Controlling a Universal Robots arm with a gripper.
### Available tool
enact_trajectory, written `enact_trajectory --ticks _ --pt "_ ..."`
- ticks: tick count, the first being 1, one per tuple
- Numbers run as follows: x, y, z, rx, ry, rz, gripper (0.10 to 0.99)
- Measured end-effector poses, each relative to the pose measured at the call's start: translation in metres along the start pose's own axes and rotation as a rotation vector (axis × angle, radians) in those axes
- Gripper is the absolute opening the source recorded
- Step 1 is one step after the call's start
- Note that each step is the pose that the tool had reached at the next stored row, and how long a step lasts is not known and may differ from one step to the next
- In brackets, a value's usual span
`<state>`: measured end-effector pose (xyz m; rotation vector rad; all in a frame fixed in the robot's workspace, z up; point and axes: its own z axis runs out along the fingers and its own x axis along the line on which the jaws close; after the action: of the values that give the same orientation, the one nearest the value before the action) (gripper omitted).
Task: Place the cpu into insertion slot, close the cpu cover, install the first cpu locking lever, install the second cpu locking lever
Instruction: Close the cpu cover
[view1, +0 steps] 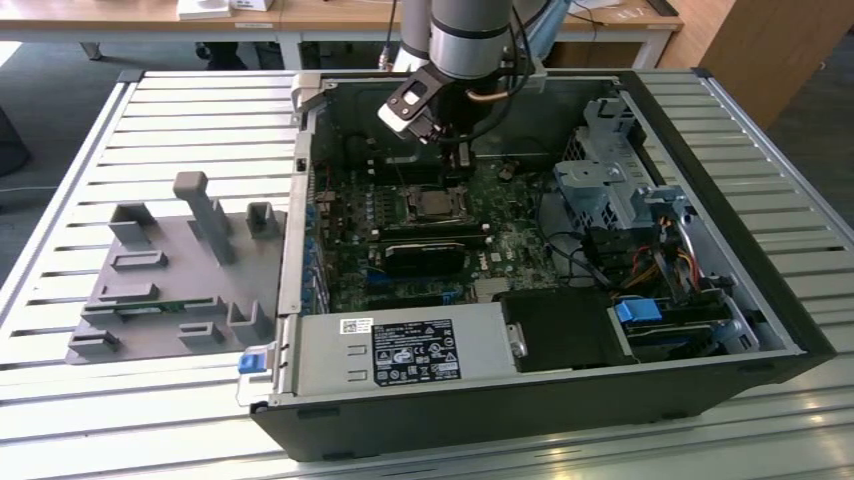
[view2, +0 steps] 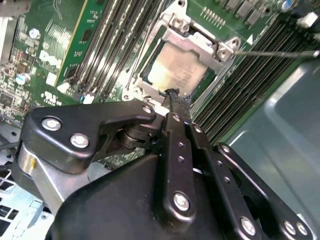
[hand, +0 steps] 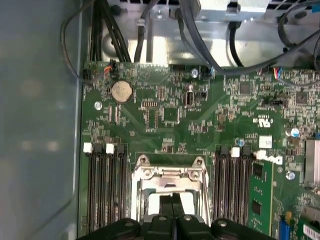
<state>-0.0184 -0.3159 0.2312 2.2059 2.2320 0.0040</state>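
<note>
The cpu (view2: 175, 70) lies flat in its socket on the green motherboard, its grey-tan top showing through the window of the silver cpu cover (view2: 200, 42), which lies down over it. A thin metal locking lever (view2: 275, 52) sticks out sideways from one socket corner. My gripper (view2: 173, 93) hangs just above the socket edge, its black fingers pressed together with nothing between them. In the exterior view the gripper (view1: 461, 165) is inside the open case, just behind the cpu (view1: 434, 205). In the first wrist view the fingertips (hand: 172, 205) overlap the cover (hand: 170, 175).
Memory slots (hand: 105, 185) flank the socket on both sides. A black rectangular card (view1: 427, 255) lies in front of the socket. A drive cage (view1: 607, 180) and cables fill the exterior view's right. A grey fixture plate (view1: 174, 270) sits outside the case on the left.
</note>
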Motion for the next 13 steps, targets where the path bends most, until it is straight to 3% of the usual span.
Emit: enact_trajectory --ticks 5,9,13 --pt "0.0001 -0.0097 0.0034 0.000 0.0001 0.000 0.118" --pt "0.0002 -0.0125 0.0099 0.000 0.0001 0.000 0.118" --pt "0.0002 -0.0153 0.0114 0.000 0.0008 0.000 0.118"
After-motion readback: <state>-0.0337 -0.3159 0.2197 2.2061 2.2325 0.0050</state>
